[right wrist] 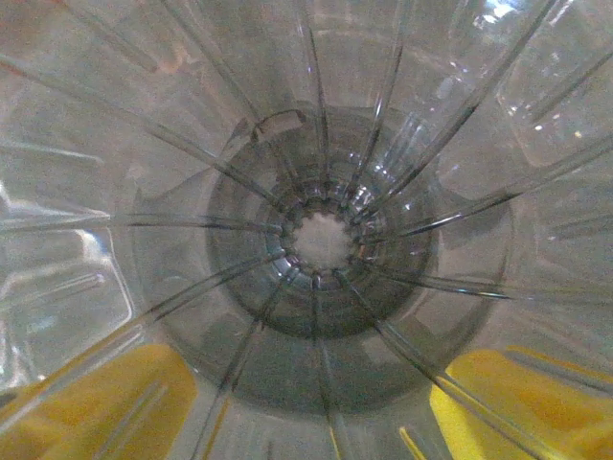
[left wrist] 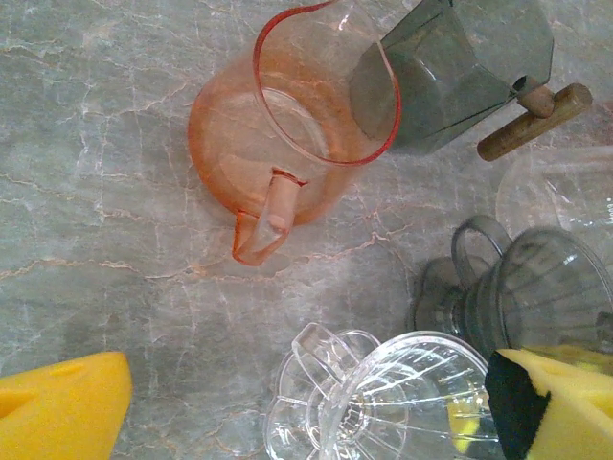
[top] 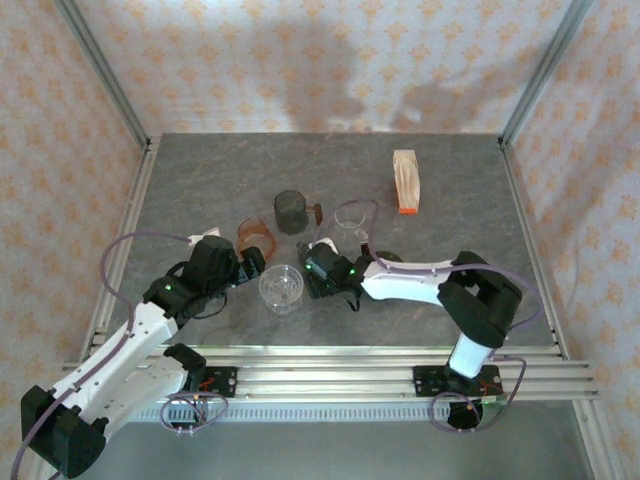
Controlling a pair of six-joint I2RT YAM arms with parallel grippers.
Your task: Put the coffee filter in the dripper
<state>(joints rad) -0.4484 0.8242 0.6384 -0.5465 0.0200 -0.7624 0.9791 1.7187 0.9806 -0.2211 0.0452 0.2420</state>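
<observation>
The coffee filter [top: 405,181], a tan stack on an orange base, stands at the back right, far from both grippers. A smoky-grey dripper [left wrist: 551,292] sits mid-table. My right gripper [top: 322,268] is at it. In the right wrist view I look straight down into its ribbed cone [right wrist: 321,240], and my right gripper [right wrist: 316,383] has a yellow finger either side outside the glass; contact is unclear. A clear dripper [top: 281,288] lies between the arms, and my left gripper [left wrist: 306,398] stands open beside it [left wrist: 402,402] without touching.
An orange glass server [left wrist: 287,144] and a dark grey pot with a wooden handle [left wrist: 460,67] stand just beyond the drippers. A clear glass [top: 350,218] sits behind the right gripper. Metal frame rails border the grey table [top: 200,180].
</observation>
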